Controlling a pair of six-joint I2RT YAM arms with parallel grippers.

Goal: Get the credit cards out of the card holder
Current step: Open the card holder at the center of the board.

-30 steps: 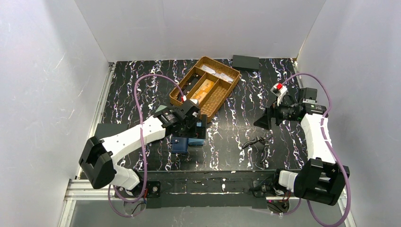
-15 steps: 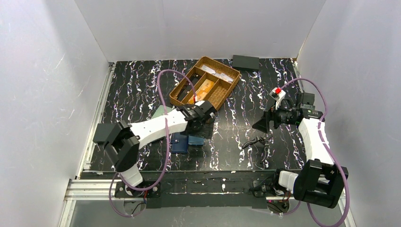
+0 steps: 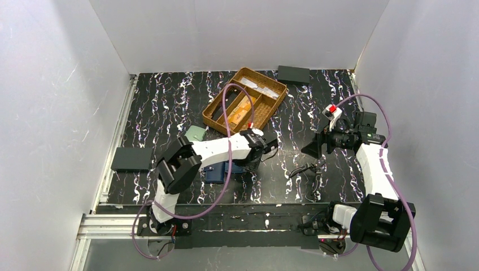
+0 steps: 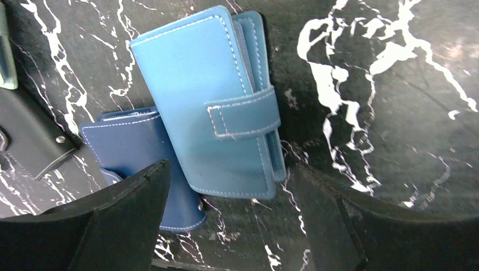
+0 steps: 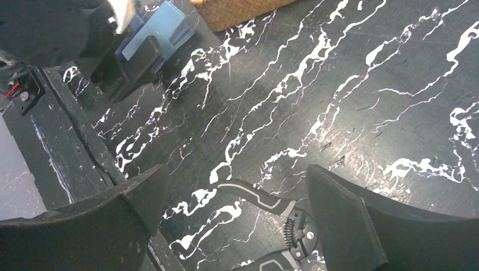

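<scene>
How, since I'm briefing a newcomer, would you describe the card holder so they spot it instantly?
Find the wicker basket in the far middle; just on its near side lie two overlapping wallets. The card holder is the lighter steel-blue one lying partly on the navy wallet, closed by a stitched strap.

We see the card holder (image 4: 209,101), a light steel-blue folding wallet with pale stitching, lying flat and closed on the counter (image 4: 395,141). Its snap tab wraps over one long edge, and its lower corner overlaps a darker navy wallet (image 4: 130,147). Orange-gold packets lie in the middle compartment of the woven basket (image 3: 264,113).
</scene>
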